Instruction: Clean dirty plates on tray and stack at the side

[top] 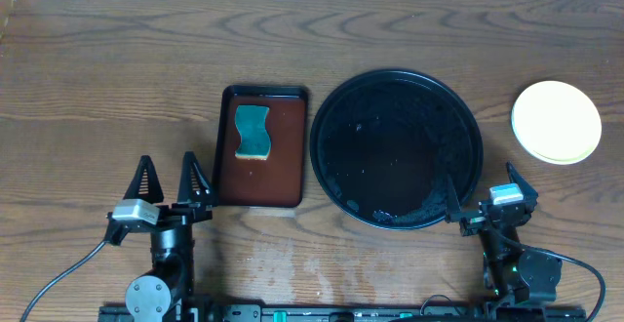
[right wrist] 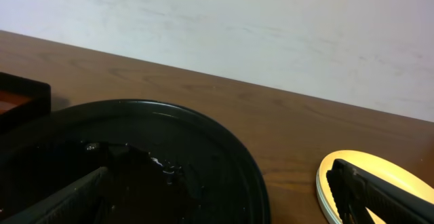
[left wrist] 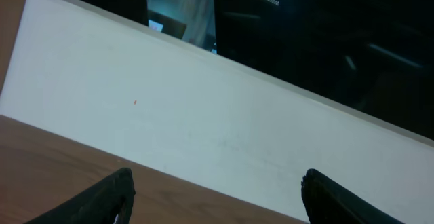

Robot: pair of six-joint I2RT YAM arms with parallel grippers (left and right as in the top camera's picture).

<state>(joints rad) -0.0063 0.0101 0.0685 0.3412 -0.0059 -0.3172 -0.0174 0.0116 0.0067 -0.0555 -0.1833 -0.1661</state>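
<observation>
Stacked plates (top: 557,122) are sitting right of the tray (top: 390,127). Your left gripper (top: 168,159) and right gripper (top: 479,173) are gaping wide, empty. Plates are likely handling light, slick, breakable: be pinching the rim.

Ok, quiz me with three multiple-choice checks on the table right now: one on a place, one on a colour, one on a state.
1. Where do the plates sit?
A. on the tabletop, right of the black tray
B. on the black tray
C. at the table's left edge

2. What colour is the sponge in the brown tray?
A. red
B. black
C. teal

3. How do the left fingers and right fingers stand?
A. both shut on a plate
B. both spread open, holding nothing
C. left open, right shut on the sponge

Answers: 1 A, the overhead view shows them on bare wood beside the tray's right rim. 2 C, it reads blue-green against the brown. 3 B, each pair shows a wide gap with nothing between.
</observation>
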